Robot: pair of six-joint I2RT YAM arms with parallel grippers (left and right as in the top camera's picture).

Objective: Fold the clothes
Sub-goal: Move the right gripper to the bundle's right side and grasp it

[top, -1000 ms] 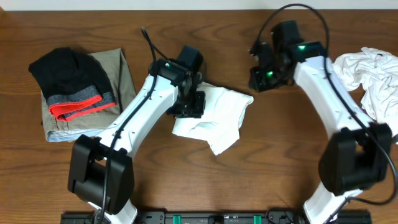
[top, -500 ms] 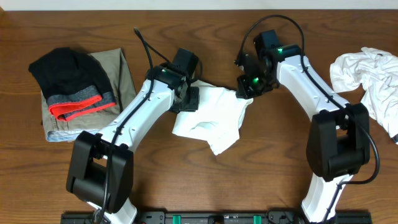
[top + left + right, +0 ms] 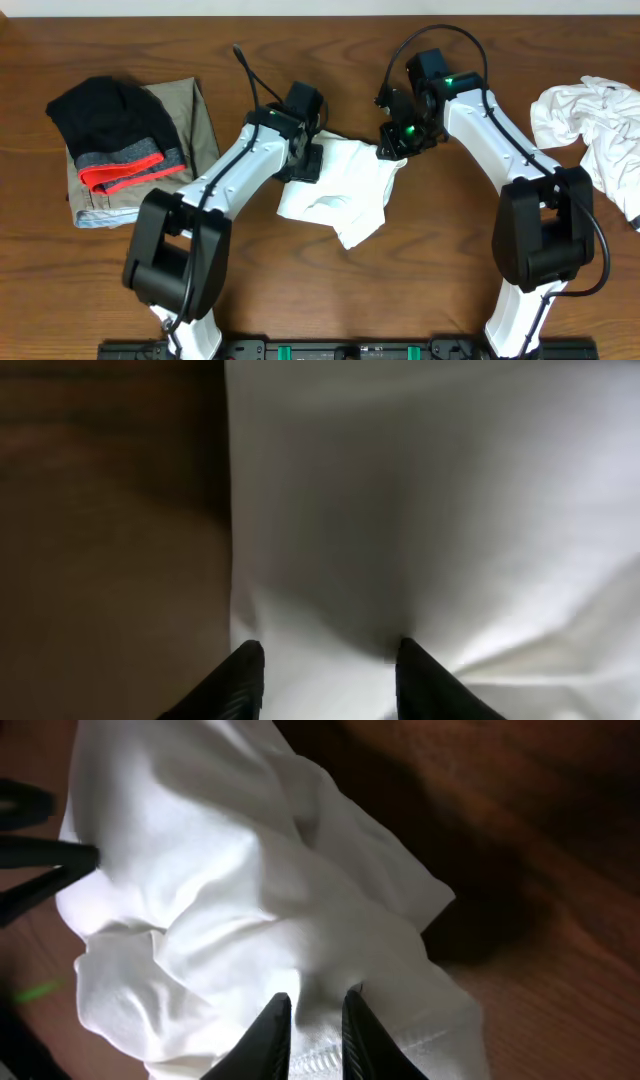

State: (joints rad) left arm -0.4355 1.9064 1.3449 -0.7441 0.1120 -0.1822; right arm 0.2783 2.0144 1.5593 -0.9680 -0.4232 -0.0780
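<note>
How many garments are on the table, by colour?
White cotton garments: 2, the part-folded middle piece and the crumpled right-edge heap, the heap counted as one
Black garment: 1
Grey garment with red trim: 1
Khaki garment: 1
Light blue garment: 1
Total: 6

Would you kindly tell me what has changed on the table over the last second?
The right fingers swung left, from over the table to the white garment's upper right corner, where they now stand narrowly apart over the cloth. The left fingers barely shifted at its upper left edge. The garment, the folded pile and the crumpled white heap stayed put.
</note>
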